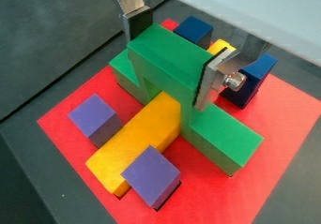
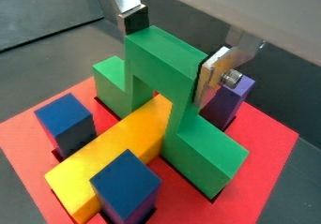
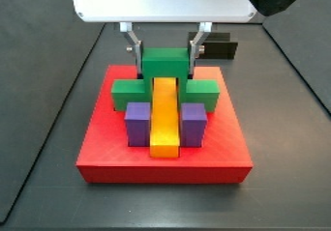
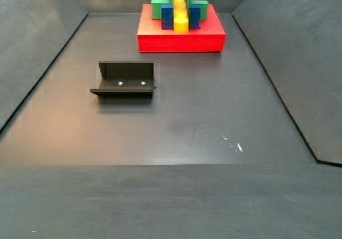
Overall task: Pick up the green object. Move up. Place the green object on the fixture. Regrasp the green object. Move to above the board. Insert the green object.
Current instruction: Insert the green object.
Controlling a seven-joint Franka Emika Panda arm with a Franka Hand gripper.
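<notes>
The green object (image 1: pixel 175 73), clamped at its raised centre by the end effector (image 1: pixel 175 52), straddles the yellow bar (image 3: pixel 163 114) on the board (image 3: pixel 163 158); press straight down, keeping it level, before releasing.

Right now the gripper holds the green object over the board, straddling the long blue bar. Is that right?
Not quite: the bar is yellow, not blue. A side view shows the gripper closed on the green object over the board, straddling the long yellow bar.
</notes>
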